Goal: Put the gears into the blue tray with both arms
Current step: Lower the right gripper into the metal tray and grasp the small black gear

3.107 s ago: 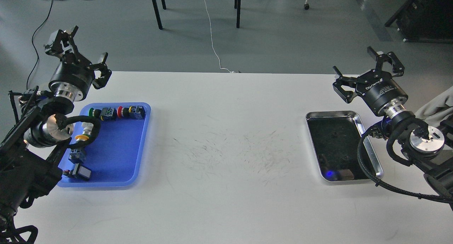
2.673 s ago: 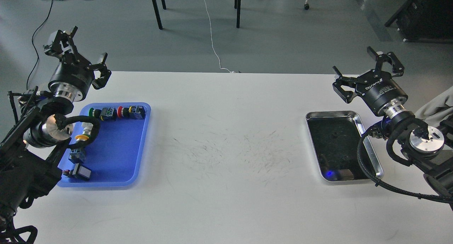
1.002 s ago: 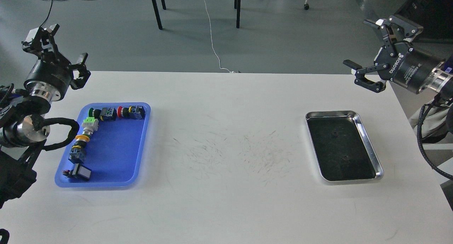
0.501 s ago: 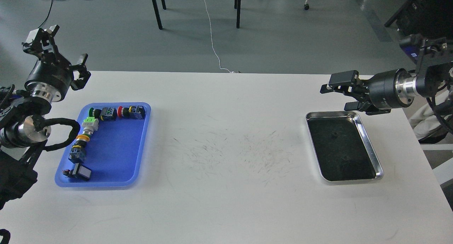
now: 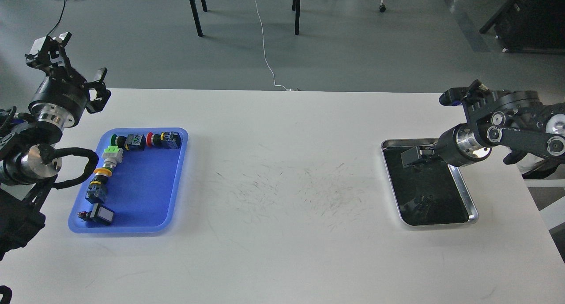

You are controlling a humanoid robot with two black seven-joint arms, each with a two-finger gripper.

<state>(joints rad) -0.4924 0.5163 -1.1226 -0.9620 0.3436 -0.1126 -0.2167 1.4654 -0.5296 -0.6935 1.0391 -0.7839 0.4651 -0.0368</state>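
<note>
Right gripper [image 5: 412, 156] lowered since half a second ago, from above far table edge down toward silver tray [image 5: 463, 191], over its far end; wrist now pitched downward. Fingers seen dark against tray interior; opening cannot be told, nothing seen held. Gears hard to make out; one faint dark speck [image 5: 426, 201] seen low in silver tray. Left gripper [image 5: 66, 59] hardly moved, raised beyond blue tray [image 5: 145, 193], fingers spread, empty. Push-button switches [image 5: 132, 141] unchanged along blue tray's far and left sides.
</note>
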